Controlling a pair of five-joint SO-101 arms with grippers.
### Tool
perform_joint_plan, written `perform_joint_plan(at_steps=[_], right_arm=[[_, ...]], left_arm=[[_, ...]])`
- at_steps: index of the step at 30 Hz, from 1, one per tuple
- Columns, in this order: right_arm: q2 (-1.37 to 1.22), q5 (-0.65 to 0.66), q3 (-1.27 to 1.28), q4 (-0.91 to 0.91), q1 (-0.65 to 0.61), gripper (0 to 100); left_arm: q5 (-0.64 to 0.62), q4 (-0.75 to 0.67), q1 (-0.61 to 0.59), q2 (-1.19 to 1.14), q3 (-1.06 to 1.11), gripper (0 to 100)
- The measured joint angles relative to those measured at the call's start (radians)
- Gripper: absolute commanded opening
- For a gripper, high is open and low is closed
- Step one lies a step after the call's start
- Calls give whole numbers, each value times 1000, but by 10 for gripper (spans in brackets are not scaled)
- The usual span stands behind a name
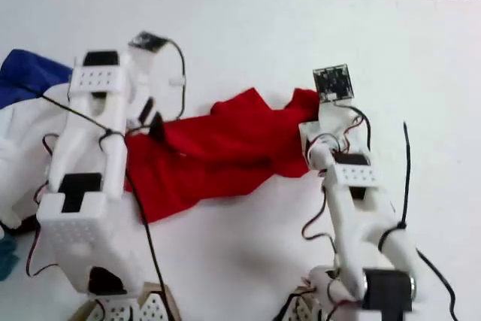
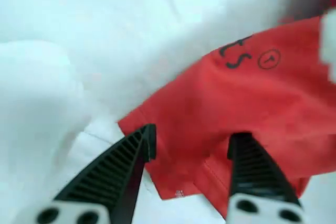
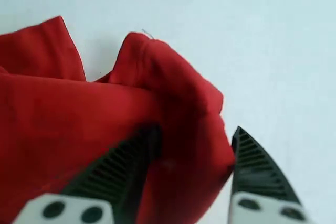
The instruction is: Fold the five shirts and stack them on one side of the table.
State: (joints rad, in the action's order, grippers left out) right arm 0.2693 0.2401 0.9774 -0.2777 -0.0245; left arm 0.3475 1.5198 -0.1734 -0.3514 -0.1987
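Observation:
A crumpled red shirt [image 1: 225, 148] lies in the middle of the white table [image 1: 255, 35]. My left gripper [image 1: 154, 124] hovers over its left end. In the left wrist view this gripper [image 2: 191, 148] is open, its black fingers [image 2: 137, 148] straddling a corner of the red shirt [image 2: 252, 98] that carries a small black print. My right gripper [image 1: 310, 142] is at the shirt's right end. It is open too [image 3: 194, 145], with a raised fold of the red shirt [image 3: 173, 87] between its fingers [image 3: 244, 148].
A blue shirt [image 1: 26, 73] and a white shirt [image 1: 19, 148] lie at the table's left side, partly under the left arm. A teal cloth [image 1: 4, 255] peeks in at the left edge. White cloth [image 2: 42, 93] borders the red corner. Cables trail from both arms.

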Motion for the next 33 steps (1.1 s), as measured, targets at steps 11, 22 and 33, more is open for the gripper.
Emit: perform_joint_plan(at_steps=[11,22,33], right_arm=[[-81,-3,-3,54,26,223],[-84,-3,-3,54,26,223],[311,-3,-71,-311,112,225]], left_arm=[[196,247,104,-5,-144,249],[304,120,315,-11,135,248],[71,-262,150,-12,173,248]])
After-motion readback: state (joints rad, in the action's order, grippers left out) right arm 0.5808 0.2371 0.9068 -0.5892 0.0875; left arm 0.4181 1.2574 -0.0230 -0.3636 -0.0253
